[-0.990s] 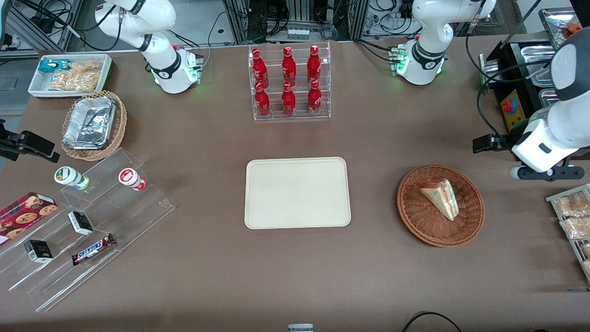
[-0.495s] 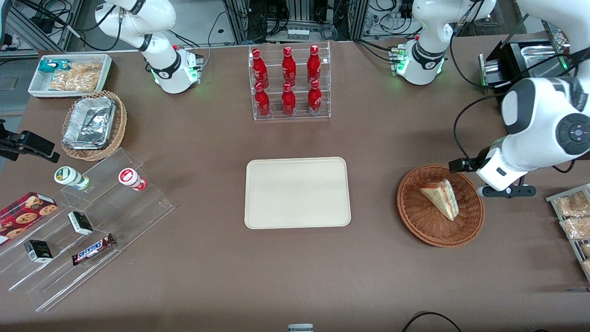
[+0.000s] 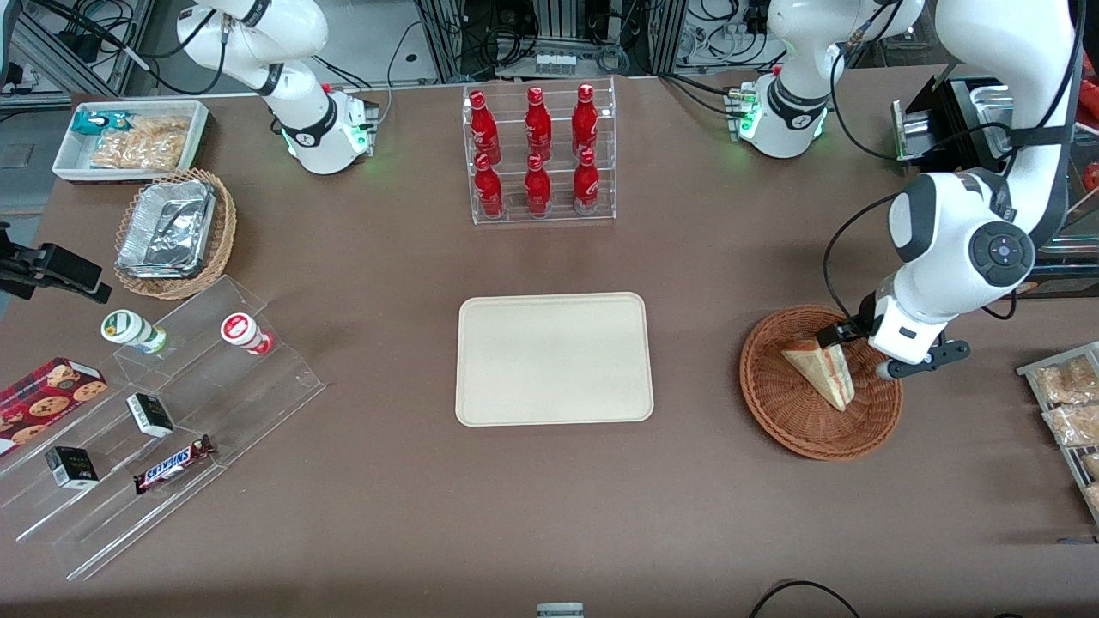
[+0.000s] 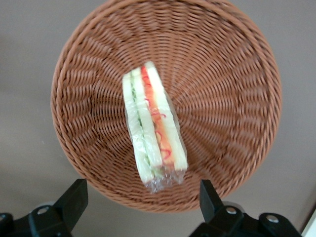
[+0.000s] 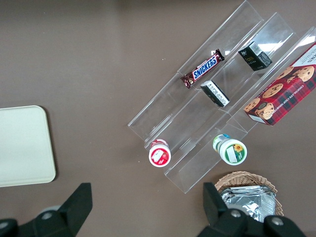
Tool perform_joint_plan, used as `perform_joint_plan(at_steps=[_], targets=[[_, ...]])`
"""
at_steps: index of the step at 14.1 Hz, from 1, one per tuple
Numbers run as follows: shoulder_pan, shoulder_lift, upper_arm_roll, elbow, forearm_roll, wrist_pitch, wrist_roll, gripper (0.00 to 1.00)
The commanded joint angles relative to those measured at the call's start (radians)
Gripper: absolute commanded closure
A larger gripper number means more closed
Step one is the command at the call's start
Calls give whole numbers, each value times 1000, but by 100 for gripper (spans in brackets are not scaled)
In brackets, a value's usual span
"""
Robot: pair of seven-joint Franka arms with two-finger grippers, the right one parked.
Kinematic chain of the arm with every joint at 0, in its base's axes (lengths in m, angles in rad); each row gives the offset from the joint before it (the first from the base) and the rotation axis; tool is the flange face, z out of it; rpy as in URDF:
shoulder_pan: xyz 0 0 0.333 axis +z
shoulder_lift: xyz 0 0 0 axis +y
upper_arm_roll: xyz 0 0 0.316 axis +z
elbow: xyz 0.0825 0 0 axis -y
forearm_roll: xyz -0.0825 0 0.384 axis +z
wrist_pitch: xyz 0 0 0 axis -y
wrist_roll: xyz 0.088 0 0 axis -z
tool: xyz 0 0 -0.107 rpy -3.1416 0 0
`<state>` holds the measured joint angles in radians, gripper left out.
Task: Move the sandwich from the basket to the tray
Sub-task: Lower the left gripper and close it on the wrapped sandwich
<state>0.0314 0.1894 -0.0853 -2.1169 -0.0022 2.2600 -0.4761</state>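
The sandwich (image 3: 820,369), a wrapped white-bread wedge with red and green filling, lies in the round reddish-brown wicker basket (image 3: 773,412). My left gripper (image 3: 859,348) hangs above the basket's rim on the working arm's side, close to the sandwich's wide end. In the left wrist view the sandwich (image 4: 153,133) rests on its side in the basket (image 4: 227,98), and the gripper (image 4: 142,202) is open, its black fingers (image 4: 74,200) spread wide with nothing between them. The cream tray (image 3: 554,359) lies flat at the table's middle, toward the parked arm from the basket, and shows partly in the right wrist view (image 5: 19,148).
A clear rack of red bottles (image 3: 539,154) stands farther from the camera than the tray. Bagged snacks (image 3: 1065,403) lie at the working arm's end, near a black box with a red button (image 3: 949,199). A stepped acrylic shelf (image 3: 172,412) with snacks lies toward the parked arm's end.
The left arm has swung in from the table's end and come down, bringing the open gripper over the basket beside the sandwich. The sandwich, basket and tray have not moved.
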Motion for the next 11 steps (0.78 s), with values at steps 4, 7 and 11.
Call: perform_joint_plan(at_steps=[4,7,11], targets=[[-2,65,-1,-24,11,127,-314,0],[-2,108,-1,-28,8,148,-315,0],[-2,151,-1,-26,7,171,-317,6]])
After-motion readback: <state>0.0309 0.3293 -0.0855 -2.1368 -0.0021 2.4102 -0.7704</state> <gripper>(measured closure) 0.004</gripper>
